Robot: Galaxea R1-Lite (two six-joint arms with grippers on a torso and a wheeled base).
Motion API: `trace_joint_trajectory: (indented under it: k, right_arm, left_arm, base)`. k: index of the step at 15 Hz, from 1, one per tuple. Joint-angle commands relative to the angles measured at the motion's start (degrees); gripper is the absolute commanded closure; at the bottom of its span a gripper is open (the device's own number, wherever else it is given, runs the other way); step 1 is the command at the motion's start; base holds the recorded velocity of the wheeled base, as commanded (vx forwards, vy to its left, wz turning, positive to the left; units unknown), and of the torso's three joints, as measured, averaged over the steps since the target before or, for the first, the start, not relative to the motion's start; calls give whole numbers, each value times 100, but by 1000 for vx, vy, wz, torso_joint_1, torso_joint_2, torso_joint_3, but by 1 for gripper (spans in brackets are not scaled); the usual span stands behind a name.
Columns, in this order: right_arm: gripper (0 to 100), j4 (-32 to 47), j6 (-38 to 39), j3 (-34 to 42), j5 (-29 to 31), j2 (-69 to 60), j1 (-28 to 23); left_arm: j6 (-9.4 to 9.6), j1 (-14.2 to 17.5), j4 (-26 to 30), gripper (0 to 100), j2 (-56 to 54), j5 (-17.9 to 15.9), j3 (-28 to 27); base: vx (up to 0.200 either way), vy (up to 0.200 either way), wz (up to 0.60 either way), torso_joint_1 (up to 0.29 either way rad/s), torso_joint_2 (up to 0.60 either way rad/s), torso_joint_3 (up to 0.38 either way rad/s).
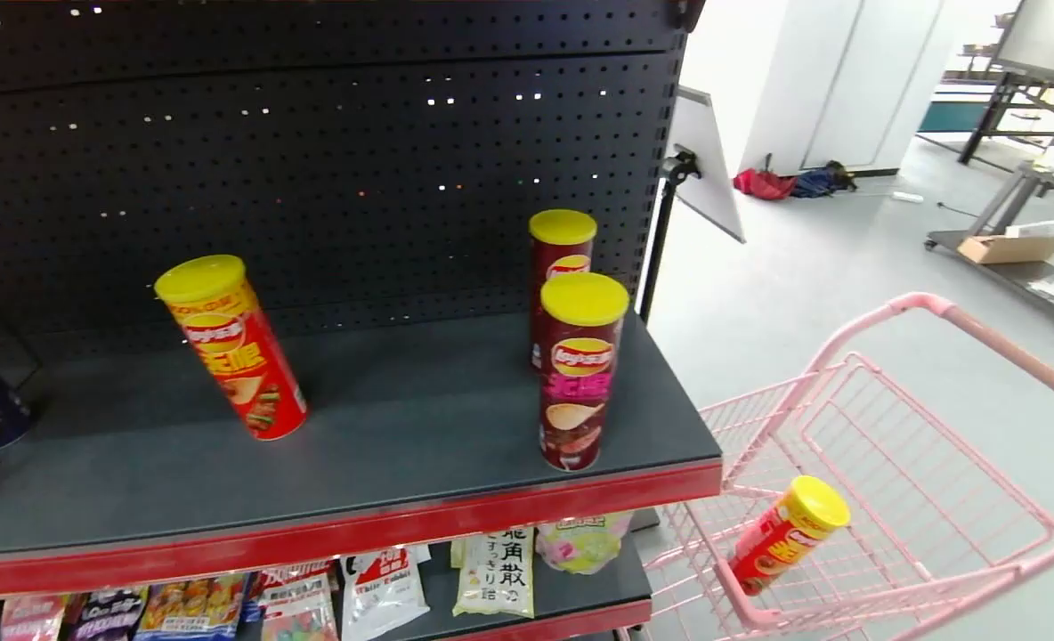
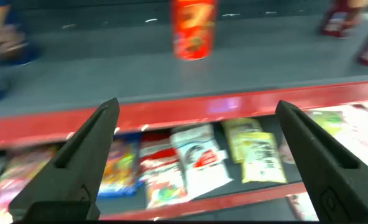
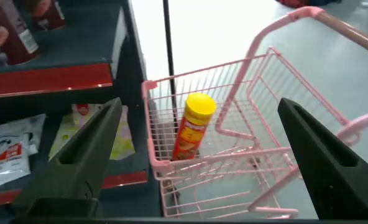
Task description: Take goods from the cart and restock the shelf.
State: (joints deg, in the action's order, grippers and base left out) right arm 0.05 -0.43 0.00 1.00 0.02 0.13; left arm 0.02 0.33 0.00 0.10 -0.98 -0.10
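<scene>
some cans (image 1: 580, 369) stand on the shelf (image 1: 402, 427), so part is done. one red can (image 1: 787, 534) leans in the cart (image 1: 936, 307) and waits. the left claw (image 2: 197, 107) and right claw (image 3: 201, 104) are apart, empty.

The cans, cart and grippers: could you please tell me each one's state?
Shelved red can: standing, lid on.
Front maroon can: standing, lid on.
Rear maroon can: standing, lid on.
Pink cart: holds one can.
Carted red can: leaning, lid on.
Left gripper: fingers open, empty.
Right gripper: fingers open, empty.
</scene>
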Motion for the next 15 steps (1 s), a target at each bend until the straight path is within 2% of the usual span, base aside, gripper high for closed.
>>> trace_joint_trajectory:
  k: [1, 5, 11, 15]
  right_arm:
    - [0, 4, -1, 0, 6, -2, 4]
    - [0, 4, -1, 0, -3, -2, 4]
    - [0, 4, -1, 0, -3, -2, 4]
    - [0, 4, -1, 0, -3, -2, 4]
  left_arm:
    - [-2, 2, 0, 0, -1, 1, 1]
    - [-11, 2, 0, 0, -1, 1, 1]
    - [-11, 2, 0, 0, -1, 1, 1]
    - [-11, 2, 0, 0, -1, 1, 1]
  base:
    - [0, 0, -600, -7, -7, 7]
    - [0, 0, -600, 5, 2, 4]
    - [0, 0, 0, 0, 0, 0]
    - [0, 0, 0, -138, 318, 179]
